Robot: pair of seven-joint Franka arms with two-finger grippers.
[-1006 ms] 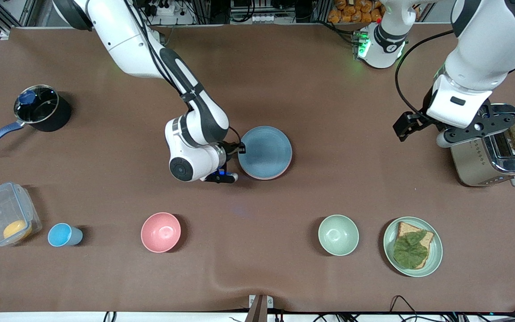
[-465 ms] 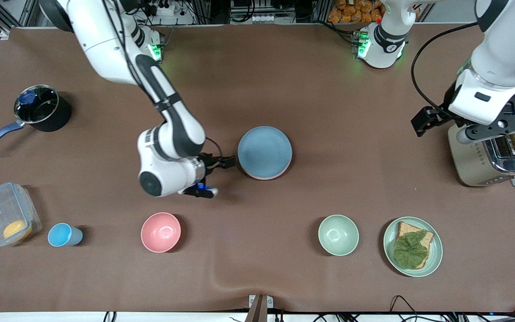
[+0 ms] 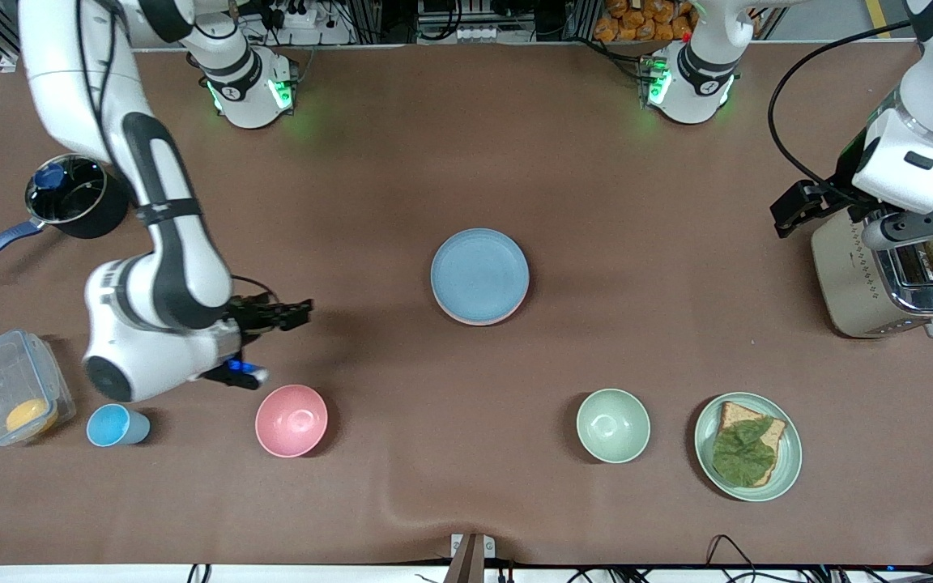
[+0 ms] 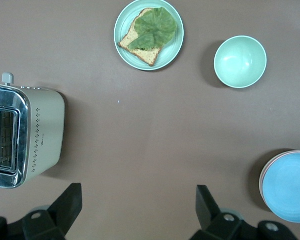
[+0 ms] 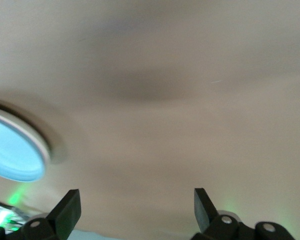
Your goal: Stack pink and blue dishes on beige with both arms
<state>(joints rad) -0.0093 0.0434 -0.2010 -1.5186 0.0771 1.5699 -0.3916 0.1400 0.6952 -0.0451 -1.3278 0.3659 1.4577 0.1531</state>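
The light blue plate [image 3: 479,274] lies on top of a stack at the middle of the table. Under it only a thin pink rim [image 3: 479,323] of the pink plate shows. The beige plate is hidden. My right gripper [image 3: 292,310] is open and holds nothing, hanging over bare table between the stack and the right arm's end. In the right wrist view [image 5: 135,210] the blue plate [image 5: 9,150] is off to one side. My left gripper [image 3: 792,208] is open and holds nothing, high up beside the toaster. The left wrist view [image 4: 137,205] shows the blue plate [image 4: 290,187] at its edge.
A toaster [image 3: 879,275] holding toast stands at the left arm's end. Along the front are a green plate with toast and lettuce [image 3: 748,446], a green bowl [image 3: 613,425], a pink bowl [image 3: 291,420], a blue cup [image 3: 114,425] and a clear box [image 3: 9,387]. A dark pot [image 3: 74,194] stands farther back.
My right gripper has let go at the blue plate's edge and swung away toward the right arm's end. The left arm has drifted farther toward the toaster's end.
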